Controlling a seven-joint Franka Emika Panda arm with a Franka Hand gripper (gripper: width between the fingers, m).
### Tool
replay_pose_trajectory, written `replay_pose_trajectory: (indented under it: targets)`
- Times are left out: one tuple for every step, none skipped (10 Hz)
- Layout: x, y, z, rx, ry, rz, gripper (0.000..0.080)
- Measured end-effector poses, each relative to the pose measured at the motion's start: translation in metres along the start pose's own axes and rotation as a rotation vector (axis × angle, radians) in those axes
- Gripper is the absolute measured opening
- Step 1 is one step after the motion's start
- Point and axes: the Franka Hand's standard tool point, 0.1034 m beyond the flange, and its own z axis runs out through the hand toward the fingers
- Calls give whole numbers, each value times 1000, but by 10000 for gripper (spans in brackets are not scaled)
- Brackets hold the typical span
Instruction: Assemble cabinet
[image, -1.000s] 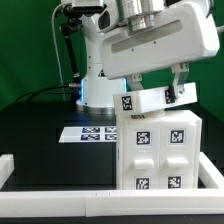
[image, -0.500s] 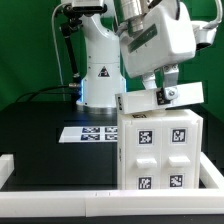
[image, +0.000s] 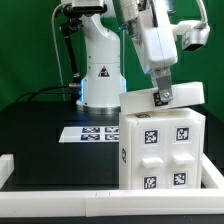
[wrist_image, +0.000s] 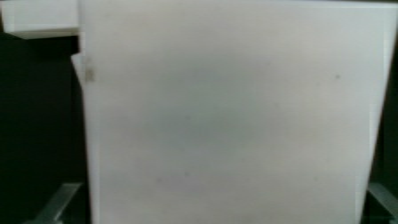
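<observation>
The white cabinet body (image: 160, 150), with marker tags on its front, stands at the exterior view's right. A flat white top panel (image: 150, 100) rests across its top edge, slightly tilted. My gripper (image: 162, 93) comes down from above and is shut on this panel near its middle. In the wrist view the top panel (wrist_image: 222, 110) fills almost the whole picture. The gripper (wrist_image: 222, 205) straddles it, with a grey fingertip (wrist_image: 59, 203) showing at each side edge. The inside of the body is hidden.
The marker board (image: 88, 132) lies on the black table behind the body, toward the exterior view's left. A white rim (image: 60, 178) borders the table's front and left. The arm's base (image: 100, 70) stands at the back.
The wrist has turned and shifted toward the exterior view's right. The held panel has turned with it and still lies slightly tilted along the top of the body.
</observation>
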Motion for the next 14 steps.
replay_pose_trajectory:
  targets:
    - [2,0,-1,-10,-16,32,558]
    - [3,0,-1,-6,-26,66,558]
    - [0,0,0,-7,-26,78,558]
    - [0,0,0,-7,-26,59,747]
    - [-1,-1,-4,-1,-29,43,747]
    - [-3,-2,-10,10,-38,36,789]
    - [-6,-4,-20,27,-52,30,796]
    - [-8,-6,-28,42,-66,32,796]
    - [-8,-8,-35,53,-70,26,796]
    - [-9,-10,-40,60,-72,25,797]
    - [-9,-9,-38,59,-71,9,797]
    - [-9,-9,-38,59,-70,-10,797]
    - [-9,-9,-37,55,-67,-32,797]
    - [-11,-9,-37,37,-50,-193,797]
